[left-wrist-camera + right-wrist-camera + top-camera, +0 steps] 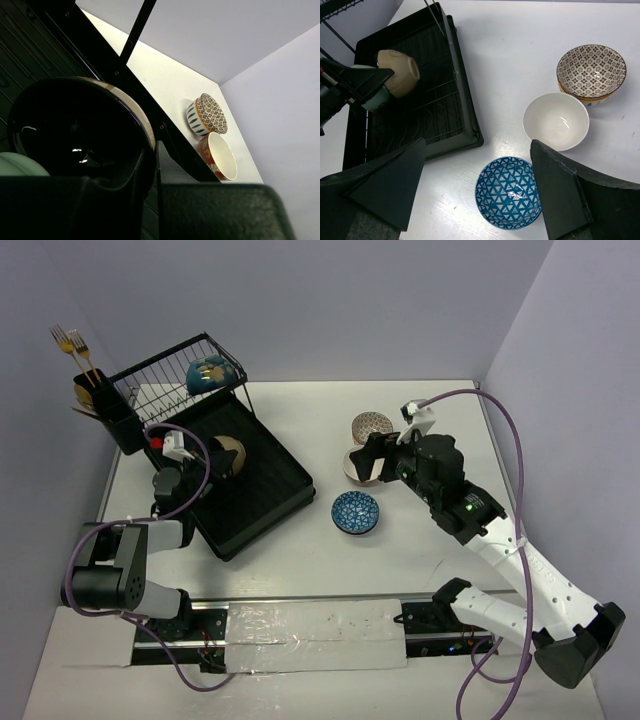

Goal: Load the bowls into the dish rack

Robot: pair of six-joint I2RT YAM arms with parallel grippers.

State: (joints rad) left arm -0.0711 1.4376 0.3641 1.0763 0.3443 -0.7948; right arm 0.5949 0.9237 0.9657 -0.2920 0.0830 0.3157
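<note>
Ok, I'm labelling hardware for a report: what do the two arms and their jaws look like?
Both the left arm and right arm have white link shells with black joints. A purple cable loops along each. The right arm shows a green light; the left carries a red mark near its wrist. The jaws are matte black, wedge-shaped slabs.

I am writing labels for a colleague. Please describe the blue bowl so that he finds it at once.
Find the black dish rack at the left of the table. Just right of its tray, on the white top, stand three loose bowls. The blue bowl is nearest the arm bases, and only it has blue triangles inside.
</note>
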